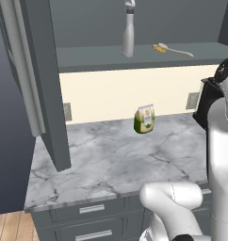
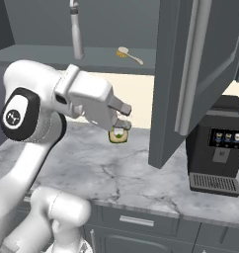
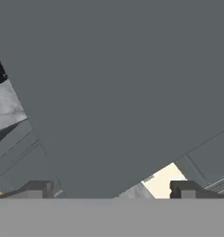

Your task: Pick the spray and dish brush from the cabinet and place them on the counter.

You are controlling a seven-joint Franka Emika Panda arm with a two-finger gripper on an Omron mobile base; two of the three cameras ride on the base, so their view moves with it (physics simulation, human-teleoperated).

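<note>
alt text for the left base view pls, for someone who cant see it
An open dark grey cabinet holds an upright spray and, to its right, a dish brush lying on the inner shelf. Below, a green-and-cream pouch stands on the marble counter, and the robot's white arm rises at lower right.

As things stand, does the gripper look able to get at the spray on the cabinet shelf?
Probably yes: the cabinet doors stand open, the spray stands upright at the shelf front, and the open gripper holds nothing.
</note>
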